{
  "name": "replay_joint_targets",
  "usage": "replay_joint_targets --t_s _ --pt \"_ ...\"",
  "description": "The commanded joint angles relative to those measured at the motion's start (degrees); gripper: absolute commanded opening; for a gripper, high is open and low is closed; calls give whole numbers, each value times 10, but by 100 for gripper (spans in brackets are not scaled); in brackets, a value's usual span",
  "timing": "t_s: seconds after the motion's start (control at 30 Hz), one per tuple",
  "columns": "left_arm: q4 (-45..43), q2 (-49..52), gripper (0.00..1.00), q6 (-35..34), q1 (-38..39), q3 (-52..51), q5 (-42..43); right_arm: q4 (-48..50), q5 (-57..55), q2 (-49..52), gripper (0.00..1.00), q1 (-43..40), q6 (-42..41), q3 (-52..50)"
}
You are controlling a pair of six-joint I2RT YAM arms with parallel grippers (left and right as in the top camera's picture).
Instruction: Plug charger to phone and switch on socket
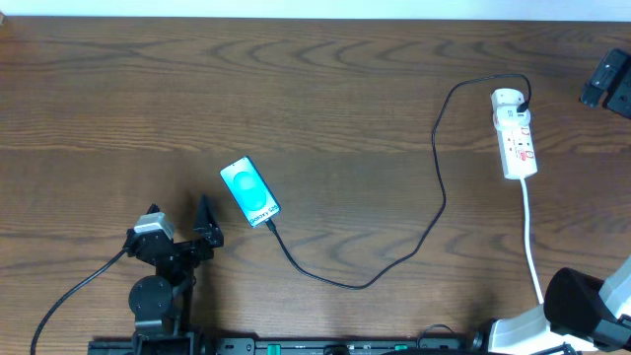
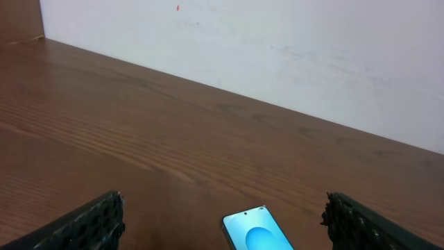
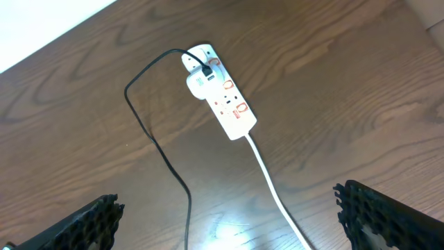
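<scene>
The phone (image 1: 249,191) lies flat left of centre, teal screen up, with its white band at the near end. It also shows in the left wrist view (image 2: 255,232). The charger cable (image 1: 441,202) runs from the socket (image 1: 516,133) in a long loop to a plug tip (image 1: 270,226) at the phone's near end. I cannot tell if the tip is inserted. The white socket also shows in the right wrist view (image 3: 220,92), with the cable plugged in at its rounded far end. My left gripper (image 2: 225,229) is open and empty, just short of the phone. My right gripper (image 3: 232,222) is open and empty, high above the table, right of the socket.
The socket's white cord (image 1: 531,247) runs toward the near right, where my right arm's base (image 1: 577,306) stands. My right gripper's fingers show at the far right edge. A white wall (image 2: 277,48) backs the table's far edge.
</scene>
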State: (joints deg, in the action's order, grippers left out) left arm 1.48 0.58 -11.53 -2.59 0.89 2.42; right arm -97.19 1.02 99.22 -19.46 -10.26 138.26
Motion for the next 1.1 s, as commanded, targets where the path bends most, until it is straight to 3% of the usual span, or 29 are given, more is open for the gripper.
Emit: replay_joint_targets --t_s 0.0,0.23,0.33,0.5,0.57,0.77,1.07 --pt "27 -3 93 12 -2 -7 -16 -1 -7 1 99 7 -6 3" --pt "27 -3 93 12 -2 -7 -16 35 -21 -14 99 9 -1 -10" --pt "27 -3 93 12 -2 -7 -16 111 -10 -58 99 30 -4 -82" --pt "27 -3 93 12 -2 -7 -16 372 -9 -190 99 115 -4 -338" --pt "27 -3 93 12 -2 -7 -16 542 -6 -272 99 165 -4 -497" --pt "27 -3 93 12 -2 -7 -16 839 -7 -402 99 226 1 -753" --pt "27 -3 93 12 -2 -7 -16 1199 -6 -572 99 245 73 -1073"
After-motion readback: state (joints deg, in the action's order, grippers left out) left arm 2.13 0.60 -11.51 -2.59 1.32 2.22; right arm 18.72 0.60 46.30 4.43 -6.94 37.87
